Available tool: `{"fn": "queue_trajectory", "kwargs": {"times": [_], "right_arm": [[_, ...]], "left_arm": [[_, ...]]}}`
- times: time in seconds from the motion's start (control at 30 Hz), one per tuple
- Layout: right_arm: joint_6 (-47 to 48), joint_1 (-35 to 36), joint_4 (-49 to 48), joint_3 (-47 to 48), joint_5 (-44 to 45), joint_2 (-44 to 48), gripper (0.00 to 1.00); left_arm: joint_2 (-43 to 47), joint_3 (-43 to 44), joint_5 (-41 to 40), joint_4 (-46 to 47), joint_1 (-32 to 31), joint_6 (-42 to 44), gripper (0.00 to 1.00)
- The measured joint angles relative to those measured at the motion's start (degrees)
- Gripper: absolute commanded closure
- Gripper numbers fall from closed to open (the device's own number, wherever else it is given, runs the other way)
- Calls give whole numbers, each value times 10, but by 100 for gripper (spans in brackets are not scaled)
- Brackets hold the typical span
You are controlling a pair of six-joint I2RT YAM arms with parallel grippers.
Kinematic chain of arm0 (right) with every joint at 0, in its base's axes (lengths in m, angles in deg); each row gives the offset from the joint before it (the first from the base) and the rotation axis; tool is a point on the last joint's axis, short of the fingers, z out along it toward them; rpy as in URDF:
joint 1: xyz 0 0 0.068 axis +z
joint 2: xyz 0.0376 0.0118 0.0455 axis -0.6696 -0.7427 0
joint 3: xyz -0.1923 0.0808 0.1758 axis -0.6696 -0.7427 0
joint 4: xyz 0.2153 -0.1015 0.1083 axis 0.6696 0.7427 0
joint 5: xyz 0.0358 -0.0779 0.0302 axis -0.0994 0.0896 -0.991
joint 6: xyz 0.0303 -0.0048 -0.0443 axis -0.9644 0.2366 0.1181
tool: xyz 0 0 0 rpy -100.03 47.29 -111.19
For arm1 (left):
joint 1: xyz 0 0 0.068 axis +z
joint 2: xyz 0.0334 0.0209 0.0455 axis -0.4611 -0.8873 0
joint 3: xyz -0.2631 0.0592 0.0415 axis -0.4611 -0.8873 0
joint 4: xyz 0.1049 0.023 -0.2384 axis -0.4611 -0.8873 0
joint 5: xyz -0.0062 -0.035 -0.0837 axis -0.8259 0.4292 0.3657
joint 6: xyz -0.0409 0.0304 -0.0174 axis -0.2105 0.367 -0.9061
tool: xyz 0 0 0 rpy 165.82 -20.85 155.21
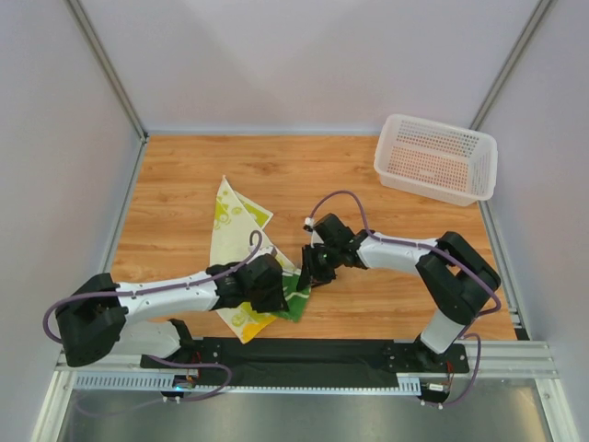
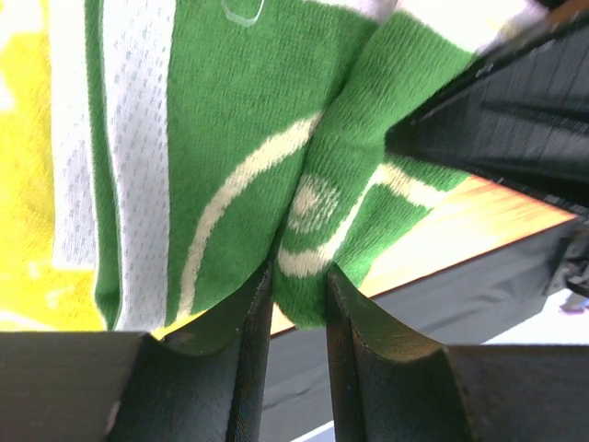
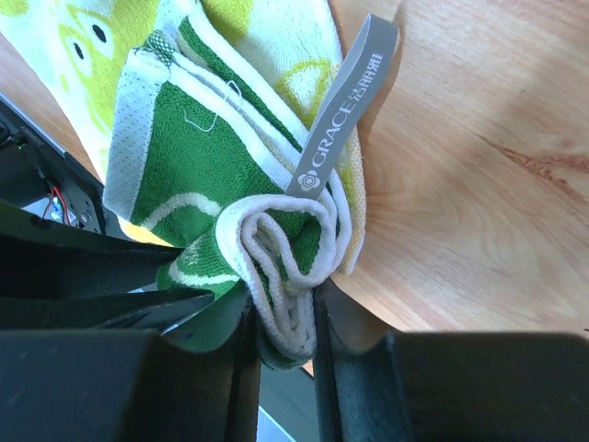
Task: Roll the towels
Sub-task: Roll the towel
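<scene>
Wooden table [image 1: 368,184], lower centre: your left gripper [image 2: 299,276] and right gripper [image 3: 281,313] each pinch the green towel [image 1: 296,299]. It overlaps the cream-yellow towel [image 1: 230,221], so that's two towels. One white basket [image 1: 433,184] sits upper right.

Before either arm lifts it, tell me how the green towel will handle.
Likely floppy: the green towel folds and bunches in soft curls where the right tool pinches it. Probably light, being thin cloth. Its looped pile looks grippy, so it should not slip, though the loose roll may unfurl.

Bright even light, blurred close-up edges
</scene>
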Motion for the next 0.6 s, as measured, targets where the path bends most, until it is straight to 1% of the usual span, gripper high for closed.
{"fn": "queue_trajectory", "kwargs": {"times": [0.1, 0.17, 0.33, 0.43, 0.5, 0.6], "right_arm": [[2, 0, 18, 12, 0, -3, 92], [4, 0, 27, 17, 2, -3, 92], [15, -7, 42, 30, 29, -3, 92], [18, -9, 48, 32, 35, -3, 92], [20, -9, 51, 33, 37, -3, 92], [21, -7, 58, 35, 39, -3, 92]], "left_arm": [[7, 5, -31, -25, -23, -11, 65], [17, 14, -55, -61, -41, -22, 65], [43, 48, -105, -217, -85, -41, 65], [48, 79, -143, -281, -105, -44, 65], [49, 104, -173, -300, -122, -38, 65], [40, 158, -235, -315, -171, -9, 62]]}}
